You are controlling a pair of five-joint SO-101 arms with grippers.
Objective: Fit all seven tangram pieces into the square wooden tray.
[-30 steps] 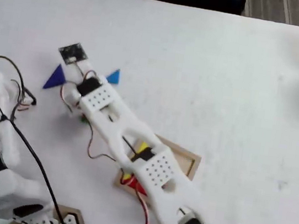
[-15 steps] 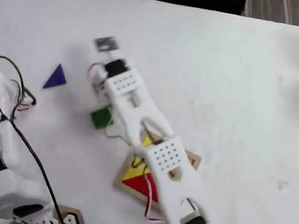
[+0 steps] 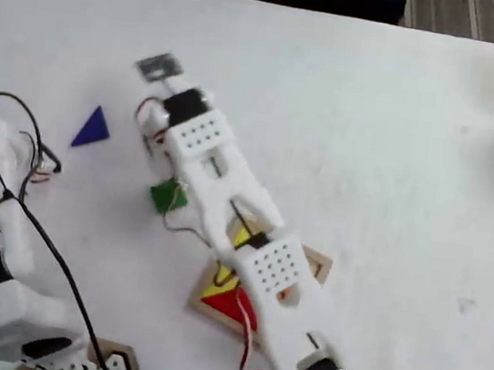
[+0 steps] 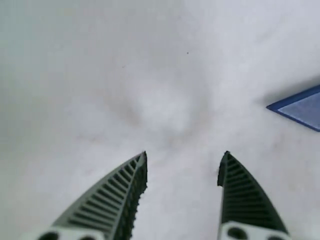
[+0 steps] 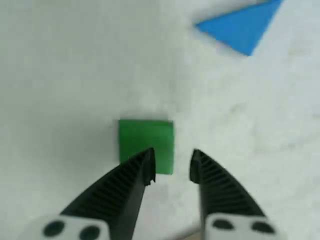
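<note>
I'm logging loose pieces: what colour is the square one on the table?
The square piece is green, and it shows clearest in the right wrist view.

Matt white table (image 3: 376, 120), plain wooden tray (image 3: 318, 267), smooth green square (image 5: 146, 137), white plastic arm (image 3: 228, 192)

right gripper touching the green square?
Cannot tell. In the right wrist view one fingertip of the right gripper overlaps the green square, but its height above it is unclear.

The high view looks down over the table (image 3: 376, 120); wrist views face it closely (the right's shares the green square (image 3: 168, 196)).
</note>
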